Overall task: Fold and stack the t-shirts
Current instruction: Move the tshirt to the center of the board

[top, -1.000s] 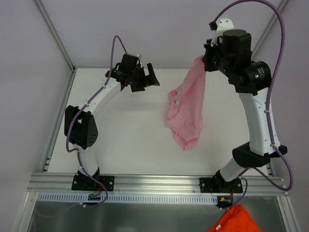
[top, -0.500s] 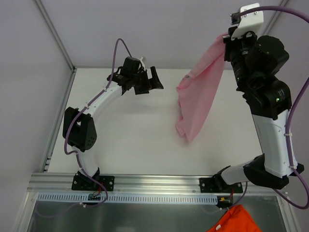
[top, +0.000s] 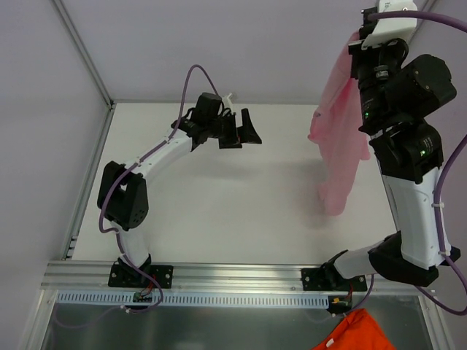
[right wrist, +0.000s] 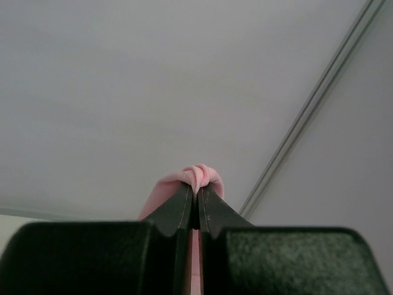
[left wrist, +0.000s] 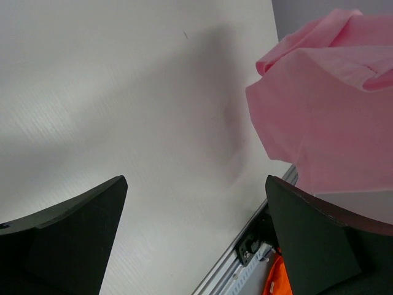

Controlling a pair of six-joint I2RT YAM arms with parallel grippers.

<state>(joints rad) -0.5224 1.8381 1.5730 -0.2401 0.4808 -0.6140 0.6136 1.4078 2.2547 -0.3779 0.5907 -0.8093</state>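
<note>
**ITEM: PINK T-SHIRT, LIFTED AND NOT YET FOLDED**

**Pink t-shirt** (top: 337, 149): one seen. It hangs in a long, crumpled drape at the upper right of the overhead frame. No sleeve or hem is spread out. Whether its lowest fold touches the table or hangs just clear cannot be told. In the left wrist view it fills the upper right corner as a bunched mass.

**Right gripper** (right wrist: 197, 192): raised high at the top right of the overhead frame. Its jaws are pressed together on a small pinch of the shirt's fabric, which pokes out as a knot past the fingertips.

**Left gripper** (top: 244, 132): upper centre of the overhead frame, well apart from the shirt. Its jaws are spread wide with nothing between them, and it faces toward the hanging cloth.

**Table** (top: 219, 204): white surface. No folded garment and no stack shows on it.

**Orange cloth** (top: 355, 332): bottom right edge of the overhead frame, below the table's near rail. Whether it is another shirt cannot be told.

**Progress, as judged:** early. The shirt is picked up, no more. Left to do: a second hold on it, spreading it flat, making the folds, and placing it as the base of a stack. Further shirts, if any, remain untouched.
</note>
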